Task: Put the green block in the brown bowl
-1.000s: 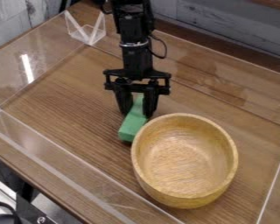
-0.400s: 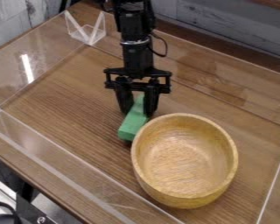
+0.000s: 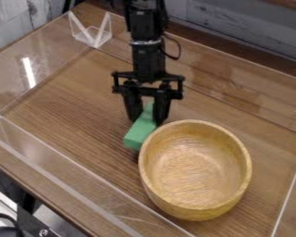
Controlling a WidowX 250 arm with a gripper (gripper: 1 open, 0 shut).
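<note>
The green block [image 3: 140, 135] lies just left of the brown bowl [image 3: 144, 168], close to its rim. The block's far end sits between the fingers of my gripper [image 3: 145, 118], and its near end points toward the camera. My gripper points steeply downward from the black arm, and its dark fingers [image 3: 129, 106] are closed against the block's sides. I cannot tell whether the block's near end still rests on the wooden table. Nothing lies inside the bowl.
Clear acrylic walls [image 3: 64, 176] fence the wooden table on the left and front. A small clear plastic stand [image 3: 92, 32] sits at the back left. A grey plank wall runs along the back right.
</note>
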